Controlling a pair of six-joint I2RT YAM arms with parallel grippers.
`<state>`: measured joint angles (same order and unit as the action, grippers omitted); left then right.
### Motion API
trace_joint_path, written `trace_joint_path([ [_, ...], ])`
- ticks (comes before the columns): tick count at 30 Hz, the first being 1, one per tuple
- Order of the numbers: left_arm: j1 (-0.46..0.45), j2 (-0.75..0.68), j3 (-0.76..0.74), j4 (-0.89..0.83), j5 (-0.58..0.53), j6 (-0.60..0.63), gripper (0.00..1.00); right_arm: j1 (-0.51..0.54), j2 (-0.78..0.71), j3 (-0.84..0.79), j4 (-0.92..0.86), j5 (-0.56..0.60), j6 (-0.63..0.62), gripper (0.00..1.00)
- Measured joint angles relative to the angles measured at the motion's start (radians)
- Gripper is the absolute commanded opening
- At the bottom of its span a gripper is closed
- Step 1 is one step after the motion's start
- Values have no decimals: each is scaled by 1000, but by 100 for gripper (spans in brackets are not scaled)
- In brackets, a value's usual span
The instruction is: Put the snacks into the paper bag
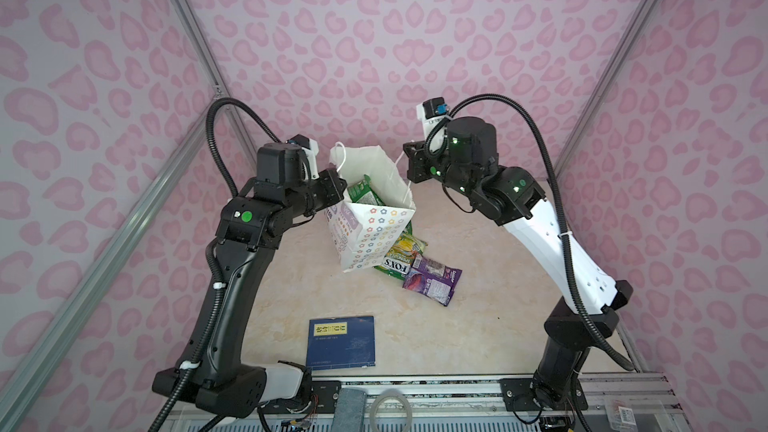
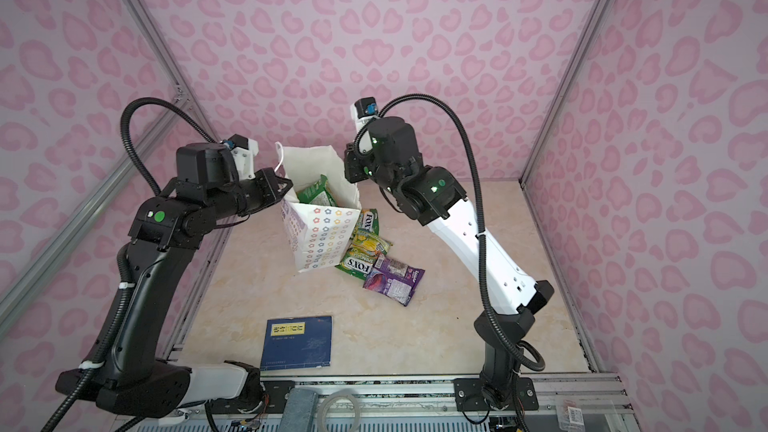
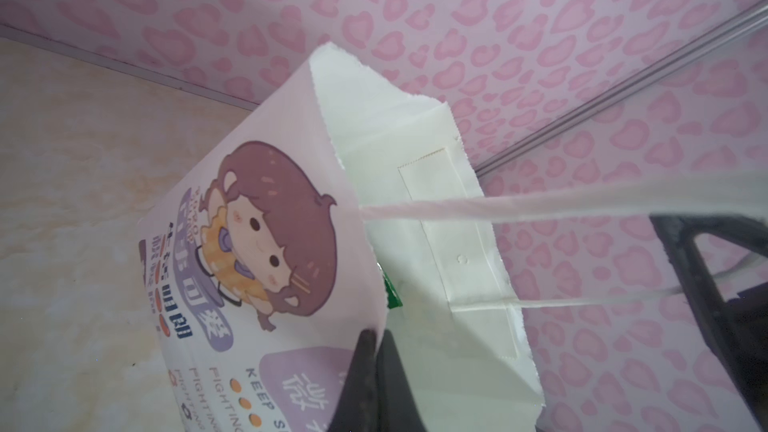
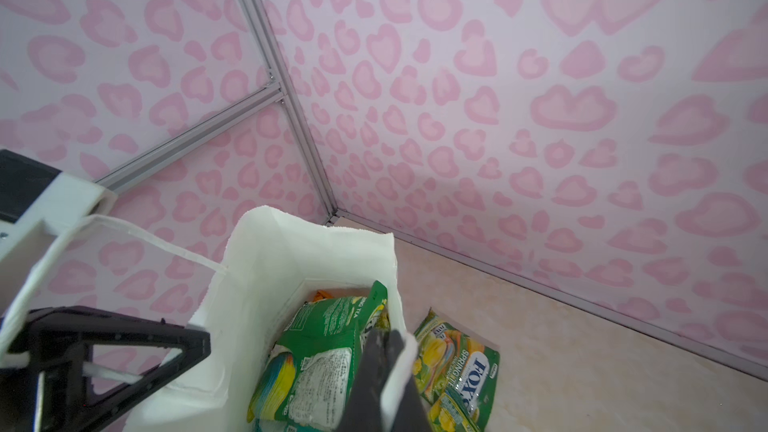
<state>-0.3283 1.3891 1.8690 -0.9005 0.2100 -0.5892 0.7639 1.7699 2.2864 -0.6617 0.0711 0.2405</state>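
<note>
We pinch the paper bag open from two sides.
In both top views, centre frame, the left gripper clamps its rim and the right gripper its white handle; at least two green-yellow "FOX'S" snacks and one purple packet lie at its lower right; left wrist: fingers nip the cartoon panel printed "KEEP", "FIGHTING"; right wrist: one glossy green packet inside.
</note>
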Motion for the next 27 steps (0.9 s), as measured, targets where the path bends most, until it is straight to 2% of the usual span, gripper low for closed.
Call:
trace_joint_path([
  [5,-162,146,100,6,-22,-26,3,-135,-183,-199,27,-4,29,0],
  [9,-290,325,269,11,3,-55,3,-241,-349,-370,48,-6,40,0],
  [12,-358,486,431,13,56,-69,3,-349,-447,-480,72,3,59,0],
  [16,-403,657,566,20,99,-106,3,-494,-545,-621,76,-8,86,0],
  [21,-426,796,592,71,146,-164,3,-664,-633,-808,78,-73,133,0],
  [27,-468,803,487,126,119,-189,4,-712,-646,-943,119,-155,169,0],
])
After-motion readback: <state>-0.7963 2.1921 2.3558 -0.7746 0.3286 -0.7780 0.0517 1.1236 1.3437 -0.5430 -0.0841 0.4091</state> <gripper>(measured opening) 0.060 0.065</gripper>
